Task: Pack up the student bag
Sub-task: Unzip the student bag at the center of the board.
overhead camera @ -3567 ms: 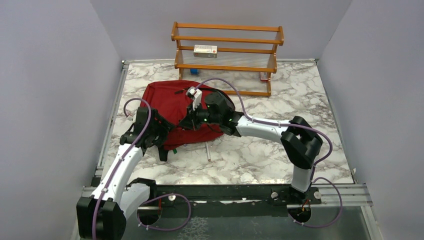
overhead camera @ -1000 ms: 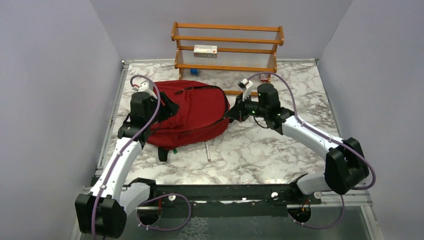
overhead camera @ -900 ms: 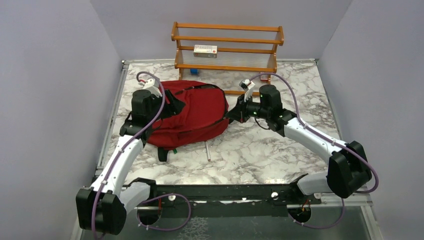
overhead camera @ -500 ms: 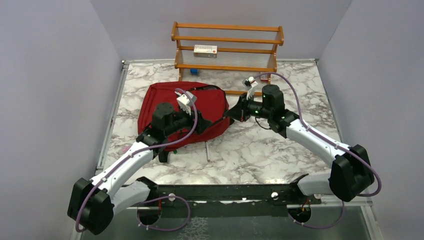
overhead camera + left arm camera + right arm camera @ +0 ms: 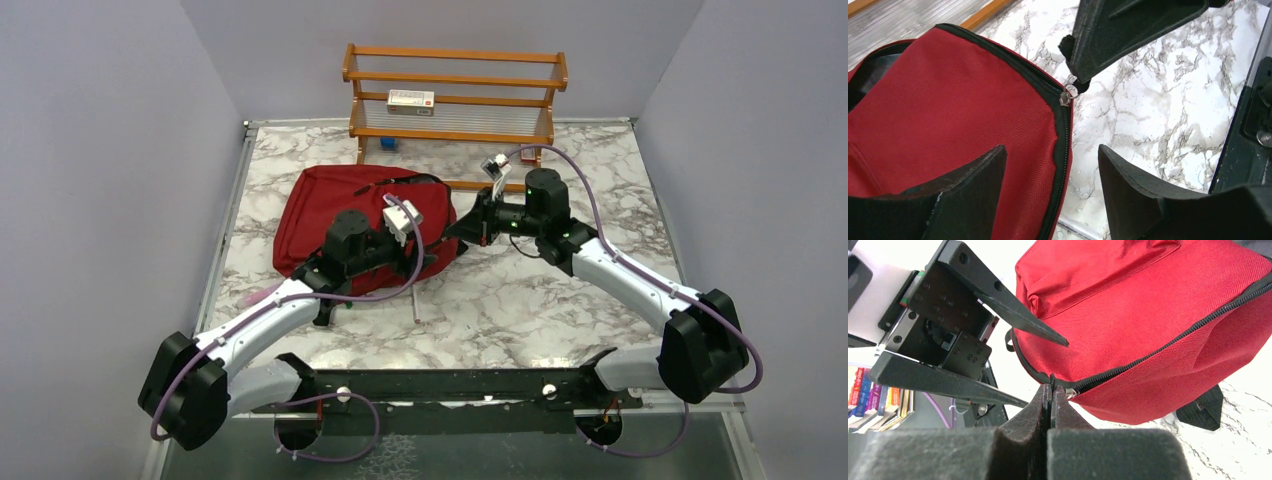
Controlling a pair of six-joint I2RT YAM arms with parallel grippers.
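The top camera hangs high at the near side, looking down over the whole white marble table (image 5: pixel 520 300). Both wrist cameras sit close, meeting at the black-zippered edge of the dark red fabric backpack (image 5: pixel 320 205).

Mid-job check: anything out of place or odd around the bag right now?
Nothing spilled or damaged. One stray: a thin pale stick lies loose on the table at the student bag's near edge, by the open left gripper. The right gripper is shut on the zipper pull.
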